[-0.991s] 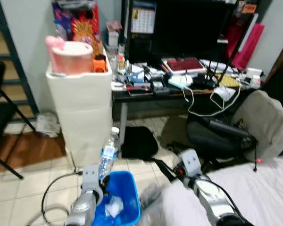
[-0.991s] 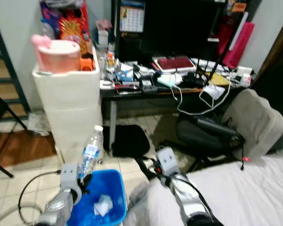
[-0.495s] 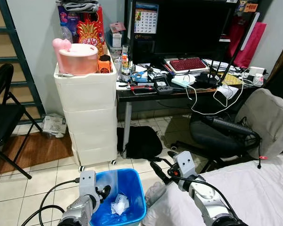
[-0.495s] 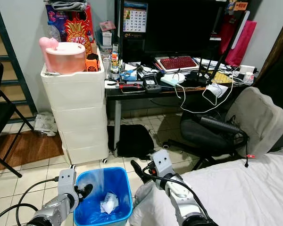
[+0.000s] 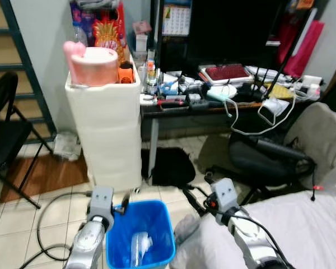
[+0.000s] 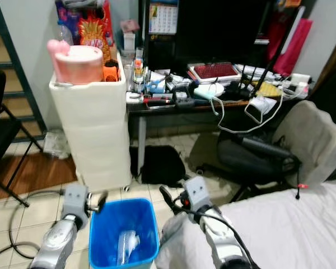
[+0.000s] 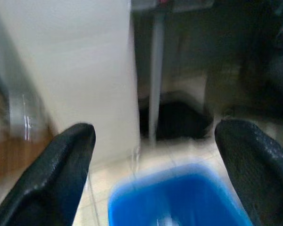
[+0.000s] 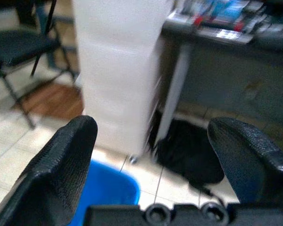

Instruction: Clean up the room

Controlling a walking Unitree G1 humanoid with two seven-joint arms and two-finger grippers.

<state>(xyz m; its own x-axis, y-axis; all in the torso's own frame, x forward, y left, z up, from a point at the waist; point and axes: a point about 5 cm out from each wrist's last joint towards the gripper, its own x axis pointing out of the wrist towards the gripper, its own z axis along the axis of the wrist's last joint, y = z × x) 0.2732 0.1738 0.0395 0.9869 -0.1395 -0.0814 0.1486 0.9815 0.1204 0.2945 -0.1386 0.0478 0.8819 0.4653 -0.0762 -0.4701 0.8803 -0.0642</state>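
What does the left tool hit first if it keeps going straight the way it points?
Probably the white drawer unit: the left tool points over the blue bin at its lower front. Depth is blurred, so the desk leg beside it is possible.

A white drawer unit (image 5: 106, 134) is standing at the left centre of the frame, with a pink container (image 5: 92, 64) sitting on top. A black folding chair (image 5: 5, 134) is standing at the far left. A red keyboard (image 5: 227, 72) is lying on the cluttered desk (image 5: 213, 106) at upper right. A black bag (image 5: 168, 166) is lying on the tiled floor (image 5: 22, 213) under the desk.
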